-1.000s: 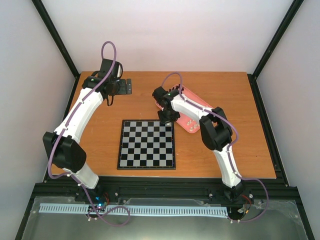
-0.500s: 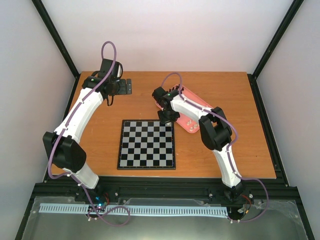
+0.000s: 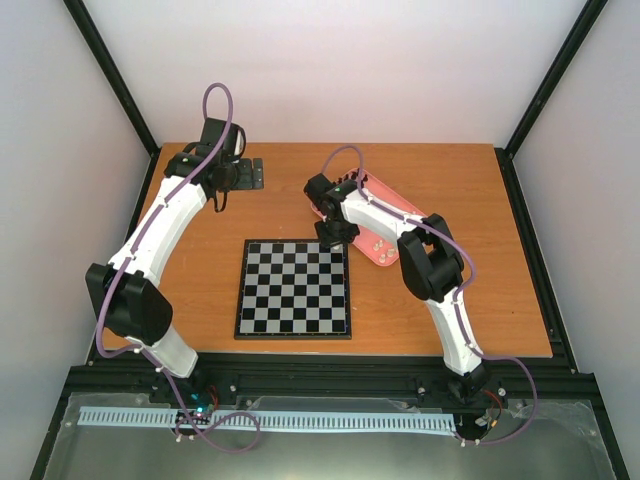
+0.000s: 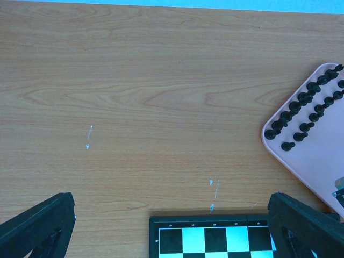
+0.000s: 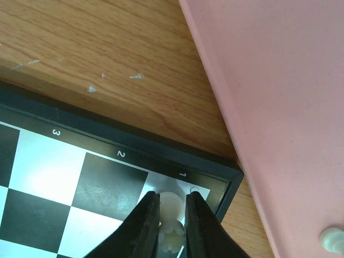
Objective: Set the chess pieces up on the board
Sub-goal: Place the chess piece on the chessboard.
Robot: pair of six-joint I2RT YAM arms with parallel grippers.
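Now the right jaws pinch a white piece point(image 5: 171, 214) upright over the board point(image 5: 110, 185) corner, while the left jaws gape empty, farther off.

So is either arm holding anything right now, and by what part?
Yes: the right end effector pinches a cream-white chess piece by its sides, at a corner square of the board. The left end effector is open, holding nothing.

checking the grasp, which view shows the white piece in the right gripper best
Right wrist: the white piece sits clamped in the right gripper at the board corner. Top view hides it under the gripper; left wrist misses it.
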